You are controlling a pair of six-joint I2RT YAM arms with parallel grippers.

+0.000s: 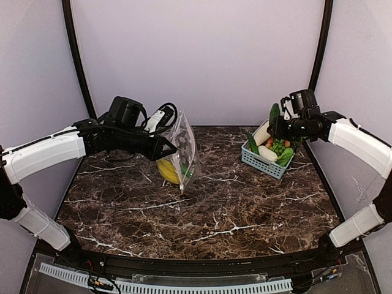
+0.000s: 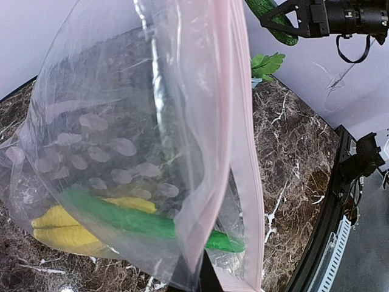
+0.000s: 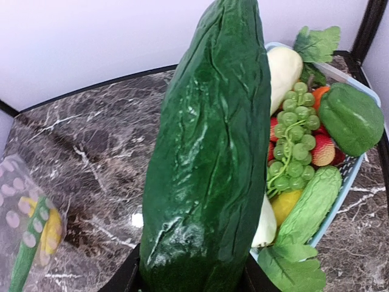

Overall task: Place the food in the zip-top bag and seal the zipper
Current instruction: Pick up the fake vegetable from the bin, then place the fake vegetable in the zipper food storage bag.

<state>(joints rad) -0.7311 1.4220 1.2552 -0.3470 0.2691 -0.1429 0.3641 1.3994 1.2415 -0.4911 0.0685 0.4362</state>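
Along the bottom of the top view runs a white slotted strip [image 1: 165, 285]. Beyond it lies the table [image 1: 208, 214], dark brown marble veined in white, bare across its lower half. At centre left the left gripper [image 1: 172, 147] is clenched on the upper edge of the zip-top bag [image 1: 185, 147]. The bag hangs tilted, its low corner down at the marble; I cannot tell whether it touches. Inside lie a yellow banana bunch [image 2: 64, 231] and a long green vegetable [image 2: 134, 220], and the pink zipper [image 2: 234, 121] runs down the mouth edge. At upper right the right gripper [image 1: 277, 127] grasps a dark green cucumber [image 3: 209, 158], upright, close by the blue-grey basket [image 1: 262, 160] of produce. Farthest back, pale lilac walls [image 1: 202, 55] and two black poles [image 1: 75, 55] close the room.
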